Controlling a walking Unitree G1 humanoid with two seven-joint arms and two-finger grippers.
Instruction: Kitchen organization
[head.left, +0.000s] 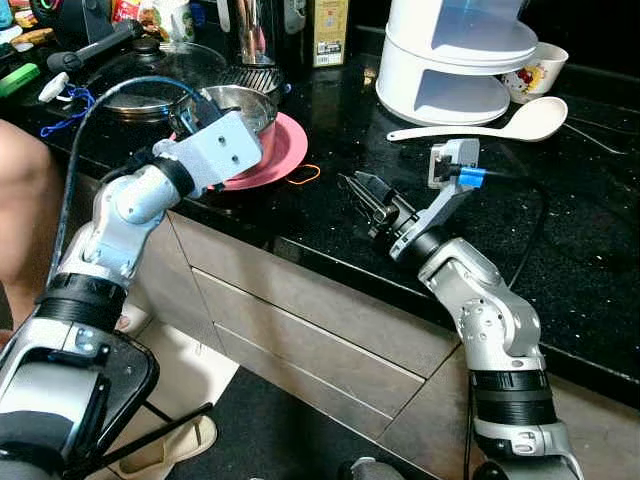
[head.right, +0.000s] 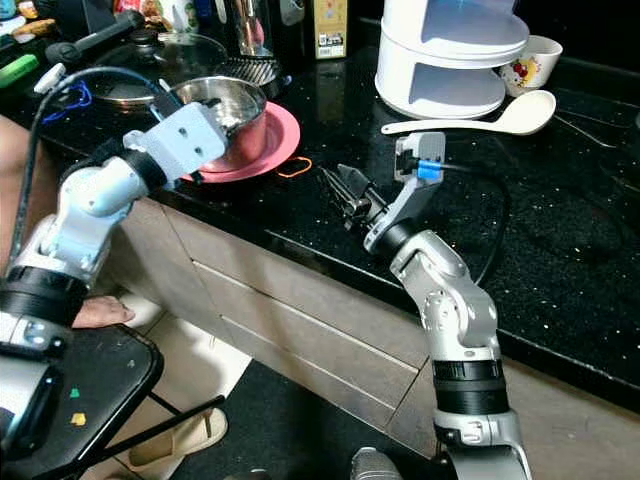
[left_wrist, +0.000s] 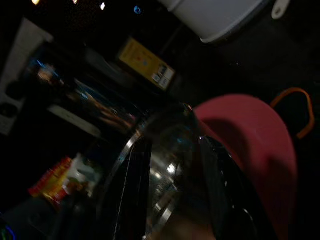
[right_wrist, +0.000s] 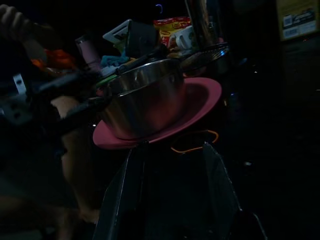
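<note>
Left eye view has my left pincer (head.left: 197, 112) up at ten o'clock, at the near rim of the shiny round steel pot (head.left: 243, 108). The pot stands on a flat pink plate (head.left: 283, 150) on the black speckled stone worktop (head.left: 560, 230). The grey wrist housing covers my fingertips, so from the head I cannot tell how they stand. My left wrist view is dim, yet it shows one black finger (left_wrist: 134, 192) inside the pot and the other outside, the rim between them; whether they press the wall I cannot make out.

My right pincer (head.left: 362, 196) hovers low over the worktop near the centre, at four o'clock from the plate, its fingers slightly parted and empty. My right wrist view is very dark, looking at the pot and plate.

An orange rubber band (head.left: 306, 175) lies just beside the plate. At one o'clock stand a white tiered plastic container (head.left: 455, 55), its top cut off, a white ladle (head.left: 500, 124) lying before it, and a half-hidden patterned cup (head.left: 536, 72). A person's bare leg (head.left: 25, 215) is cut by the nine o'clock edge.
</note>
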